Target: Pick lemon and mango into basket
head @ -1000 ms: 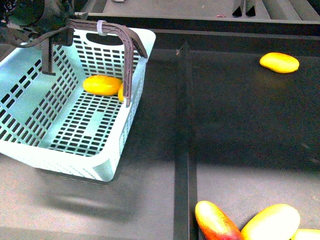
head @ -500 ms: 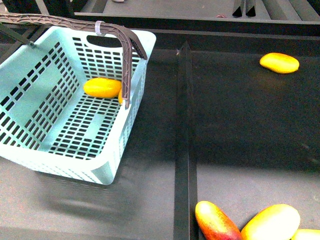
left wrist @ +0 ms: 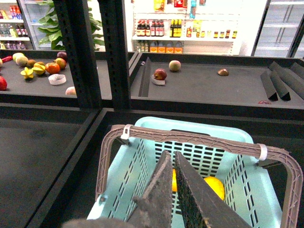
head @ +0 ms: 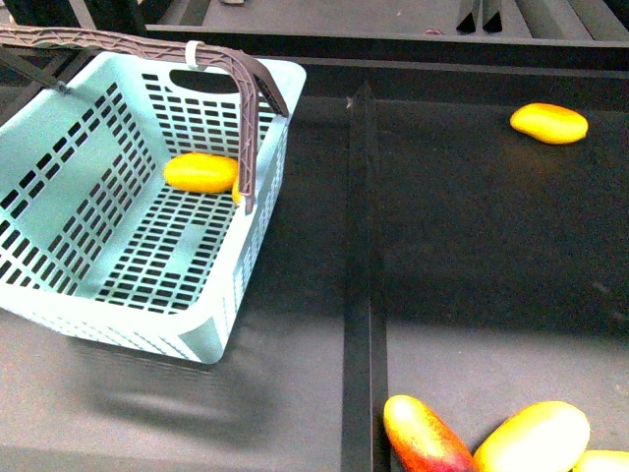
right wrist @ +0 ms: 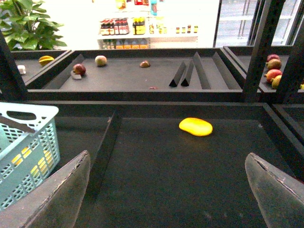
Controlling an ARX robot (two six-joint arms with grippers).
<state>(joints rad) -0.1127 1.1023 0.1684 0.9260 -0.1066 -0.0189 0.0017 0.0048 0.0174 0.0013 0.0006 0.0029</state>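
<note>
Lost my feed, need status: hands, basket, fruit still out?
Left hand nearly shut, empty, above basket. Right hand open, empty. Yellow fruit in basket. One yellow fruit far right, more near front. Nothing blocking.

The nearly closed left tool (left wrist: 173, 190) hangs over the basket (left wrist: 142, 161) holding yellow fruit (left wrist: 214, 186).

In the front view the basket (head: 118, 285) fills the left half of the frame, with a mango (head: 200, 172) lying in it at its far end, just left of the handle (head: 251, 128). A divider (head: 362, 275) runs down the centre. Another mango (head: 548, 123) lies upper right; three fruits (head: 531, 438) crowd the lower right corner, touching.
</note>
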